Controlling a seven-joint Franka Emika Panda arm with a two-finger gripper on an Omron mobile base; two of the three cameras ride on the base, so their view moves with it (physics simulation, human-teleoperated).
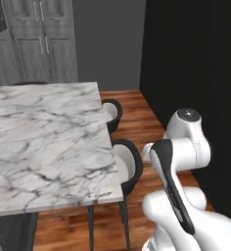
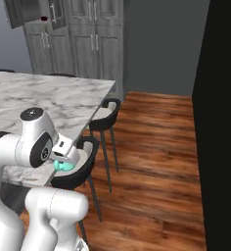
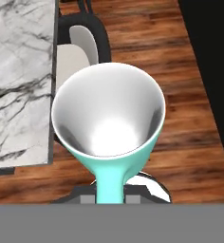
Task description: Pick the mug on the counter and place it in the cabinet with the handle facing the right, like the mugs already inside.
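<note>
we hold the mug (image 3: pixel 109 123) pinched by its handle in the gripper (image 2: pixel 63 164), fingers pressed tight on the teal loop, the white bowl facing the hand camera. it hangs off the counter (image 1: pixel 44 142), over the wood floor (image 2: pixel 151 162) beside the stools (image 2: pixel 95 142). we judge it light, rigid and glazed, so slippery and likely to chip; a handle grip can let it swing. the cabinet (image 2: pixel 88 34) stands well apart, with a dark red mug (image 2: pixel 44 19) in its niche.
</note>
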